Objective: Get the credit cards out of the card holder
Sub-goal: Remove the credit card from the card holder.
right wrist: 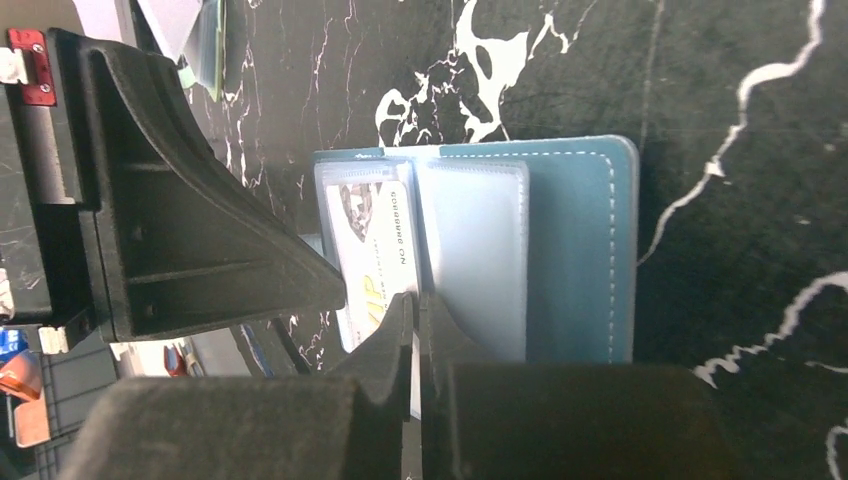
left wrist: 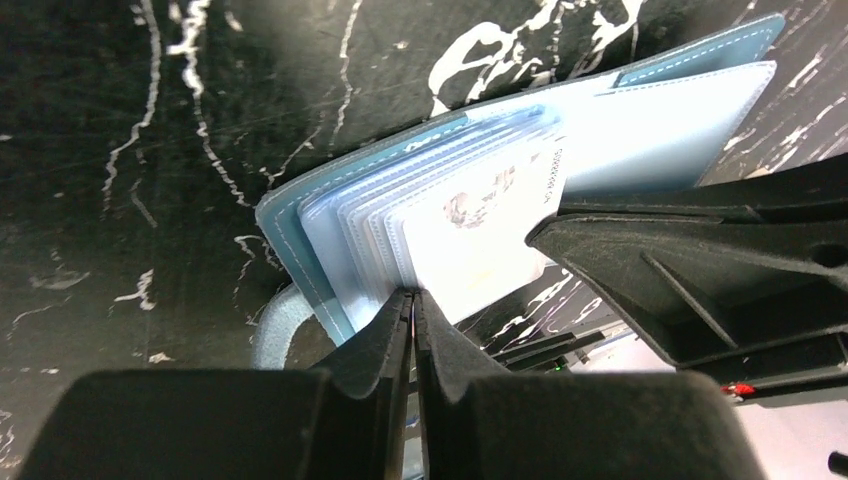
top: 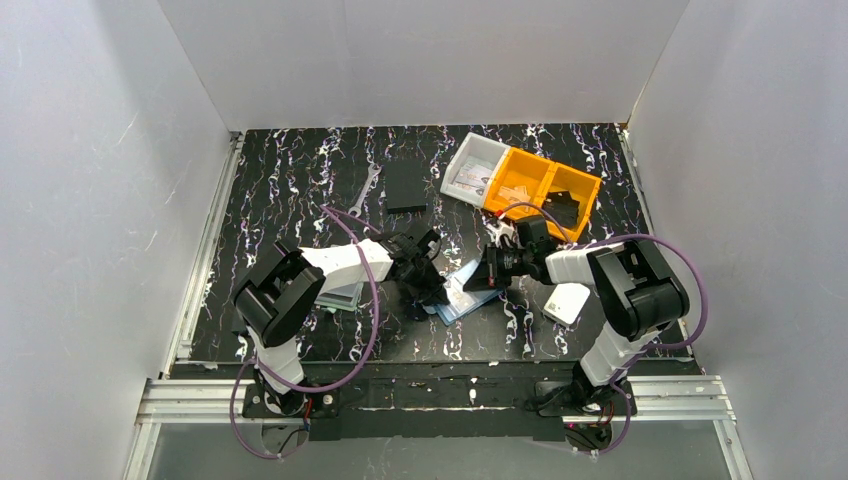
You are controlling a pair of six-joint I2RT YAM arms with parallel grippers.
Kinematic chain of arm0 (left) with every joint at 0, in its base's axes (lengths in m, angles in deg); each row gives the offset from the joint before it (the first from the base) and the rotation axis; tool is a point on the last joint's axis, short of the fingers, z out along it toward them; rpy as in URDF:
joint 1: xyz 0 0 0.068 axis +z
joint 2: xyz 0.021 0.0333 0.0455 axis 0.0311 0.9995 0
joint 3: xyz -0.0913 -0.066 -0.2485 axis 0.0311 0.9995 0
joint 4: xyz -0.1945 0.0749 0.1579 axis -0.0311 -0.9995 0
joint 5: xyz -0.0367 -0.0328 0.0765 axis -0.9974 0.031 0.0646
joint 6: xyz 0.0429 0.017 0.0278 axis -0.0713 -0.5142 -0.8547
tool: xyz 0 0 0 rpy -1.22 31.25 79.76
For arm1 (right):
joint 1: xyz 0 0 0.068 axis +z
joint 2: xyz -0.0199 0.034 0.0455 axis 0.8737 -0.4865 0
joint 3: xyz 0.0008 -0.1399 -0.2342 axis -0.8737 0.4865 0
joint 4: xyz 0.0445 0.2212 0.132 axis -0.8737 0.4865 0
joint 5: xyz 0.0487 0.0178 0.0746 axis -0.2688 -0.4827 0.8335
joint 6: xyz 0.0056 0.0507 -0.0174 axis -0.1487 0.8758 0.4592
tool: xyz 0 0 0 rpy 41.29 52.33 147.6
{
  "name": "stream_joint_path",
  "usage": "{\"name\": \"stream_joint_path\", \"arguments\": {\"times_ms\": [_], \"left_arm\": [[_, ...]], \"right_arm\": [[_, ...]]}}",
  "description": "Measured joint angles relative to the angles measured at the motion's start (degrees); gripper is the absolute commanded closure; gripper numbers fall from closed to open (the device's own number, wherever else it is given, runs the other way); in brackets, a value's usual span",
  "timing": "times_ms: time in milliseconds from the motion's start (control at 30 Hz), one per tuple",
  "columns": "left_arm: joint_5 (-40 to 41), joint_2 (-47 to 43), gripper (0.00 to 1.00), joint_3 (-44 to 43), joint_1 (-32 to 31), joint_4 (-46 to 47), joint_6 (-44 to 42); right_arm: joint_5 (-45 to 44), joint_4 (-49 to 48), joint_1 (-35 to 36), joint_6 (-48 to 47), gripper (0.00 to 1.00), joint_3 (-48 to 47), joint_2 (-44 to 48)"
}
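Black marbled tabletop (top: 300, 170), blue card holder (right wrist: 575, 250) fanned open, left hand (left wrist: 411, 300) pinching its edge, right hand (right wrist: 417, 305) pinching portrait credit card (right wrist: 370, 250).

card holder (left wrist: 640, 140): lower edge hidden by left pincer (left wrist: 412, 297) | card (right wrist: 372, 260) print: partly readable ("VIP")

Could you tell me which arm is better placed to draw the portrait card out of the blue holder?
Right, probably. The right gripper is shut on the edge of the credit card, while the left gripper is shut on the pockets of the card holder, apparently steadying it.
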Motion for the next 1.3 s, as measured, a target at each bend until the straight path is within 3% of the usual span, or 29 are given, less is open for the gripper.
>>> {"name": "stream_joint_path", "arguments": {"times_ms": [167,433,967,1133,1300], "left_arm": [[0.0,-2.0,0.7,2.6,-0.5,5.9,-0.6],[2.4,-10.1,0.43,14.8,-0.9,19.6,-4.0],[4.0,-24.8,0.38,30.7,-0.7,32.9,-10.6],[3.9,-30.8,0.21,36.0,-0.2,40.4,-11.2],[3.4,-34.3,0.1,42.9,1.3,49.0,-10.6]], "right_arm": [[2.7,-1.8,-2.0,1.0,0.99,0.8,0.1],[6.8,-6.4,-2.5,4.9,0.99,1.3,0.5],[9.4,-10.6,-3.3,10.1,0.99,1.3,0.6],[9.8,-10.8,-3.8,10.8,0.99,1.3,1.3],[11.1,-11.7,-4.6,10.8,0.99,1.6,5.0]]}}
